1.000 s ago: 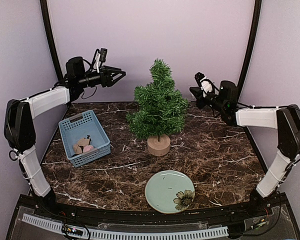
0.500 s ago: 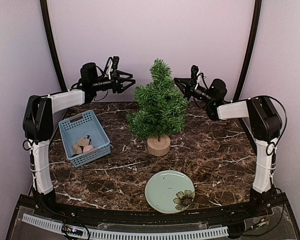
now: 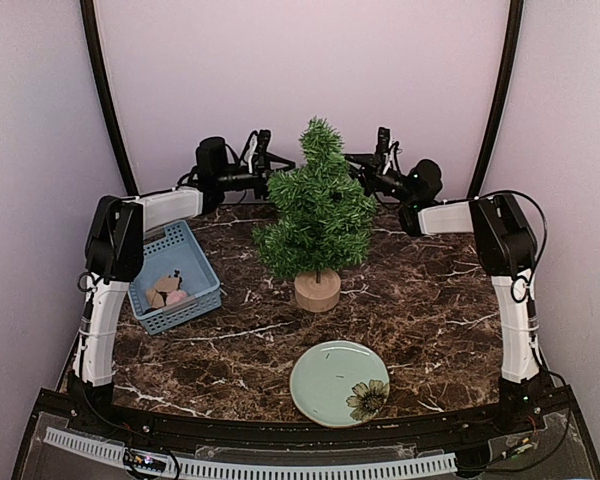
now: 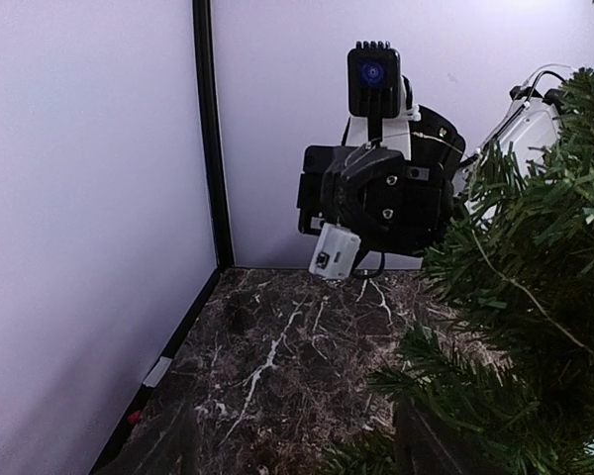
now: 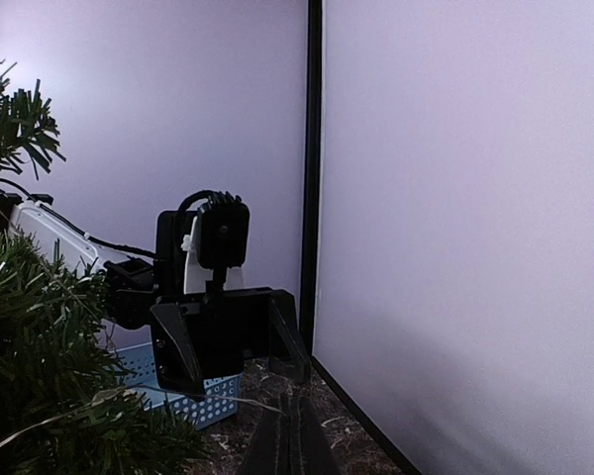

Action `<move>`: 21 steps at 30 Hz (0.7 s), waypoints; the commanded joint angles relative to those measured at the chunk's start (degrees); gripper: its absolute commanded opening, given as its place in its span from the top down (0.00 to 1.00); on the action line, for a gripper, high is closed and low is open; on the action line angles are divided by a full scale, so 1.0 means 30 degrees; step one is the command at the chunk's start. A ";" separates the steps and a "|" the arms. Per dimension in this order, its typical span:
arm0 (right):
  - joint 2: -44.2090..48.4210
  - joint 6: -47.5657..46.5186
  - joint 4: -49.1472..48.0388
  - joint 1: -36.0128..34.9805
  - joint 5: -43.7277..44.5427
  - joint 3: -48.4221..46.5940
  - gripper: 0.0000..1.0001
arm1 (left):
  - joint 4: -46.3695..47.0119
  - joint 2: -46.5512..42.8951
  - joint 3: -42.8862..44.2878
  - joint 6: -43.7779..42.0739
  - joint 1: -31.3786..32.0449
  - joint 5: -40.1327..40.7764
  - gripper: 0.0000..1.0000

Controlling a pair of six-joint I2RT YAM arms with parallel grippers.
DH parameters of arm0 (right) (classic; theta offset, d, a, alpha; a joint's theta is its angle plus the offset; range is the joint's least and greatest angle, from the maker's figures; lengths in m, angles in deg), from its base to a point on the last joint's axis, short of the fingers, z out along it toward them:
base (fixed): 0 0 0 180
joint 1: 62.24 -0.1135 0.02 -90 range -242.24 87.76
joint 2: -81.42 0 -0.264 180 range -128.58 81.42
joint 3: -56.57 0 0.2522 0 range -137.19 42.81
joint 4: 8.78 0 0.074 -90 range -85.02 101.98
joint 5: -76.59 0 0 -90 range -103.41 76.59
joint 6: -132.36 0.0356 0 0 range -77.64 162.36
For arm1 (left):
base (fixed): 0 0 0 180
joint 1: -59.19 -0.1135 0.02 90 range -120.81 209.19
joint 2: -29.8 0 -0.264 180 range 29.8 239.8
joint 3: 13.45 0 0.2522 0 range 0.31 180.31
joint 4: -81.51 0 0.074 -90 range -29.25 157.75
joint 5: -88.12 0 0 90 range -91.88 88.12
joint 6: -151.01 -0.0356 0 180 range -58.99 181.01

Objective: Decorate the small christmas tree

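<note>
Small christmas tree (image 3: 320, 215) apparently between grippers (image 5: 289, 447)

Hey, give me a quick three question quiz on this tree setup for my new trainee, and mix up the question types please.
1. True or false: the green plate lies inside the blue basket.
2. Which is shut? A) left gripper B) right gripper C) both
3. Fill in: the basket stands on the ___ arm's side of the small christmas tree.
Key: 1 false; 2 B; 3 left.
</note>
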 commanded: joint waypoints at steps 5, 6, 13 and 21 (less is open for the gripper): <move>-0.0895 0.0601 -0.0446 -0.0336 -0.0750 -0.1330 1.00 | 0.1636 0.1592 0.2782 0.0406 0.0615 -0.1598 0.33; -0.0950 0.0698 -0.0487 -0.0359 -0.0817 -0.1352 1.00 | 0.1634 0.1833 0.3193 0.0408 0.0710 -0.1693 0.34; -0.1490 0.1312 -0.0780 -0.0609 -0.1178 -0.1572 1.00 | 0.2471 0.2786 0.4232 0.0968 0.1103 -0.2132 0.35; -0.2151 0.1661 -0.0901 -0.0827 -0.1136 -0.2380 0.99 | 0.2788 0.3267 0.4739 0.1334 0.1407 -0.2773 0.38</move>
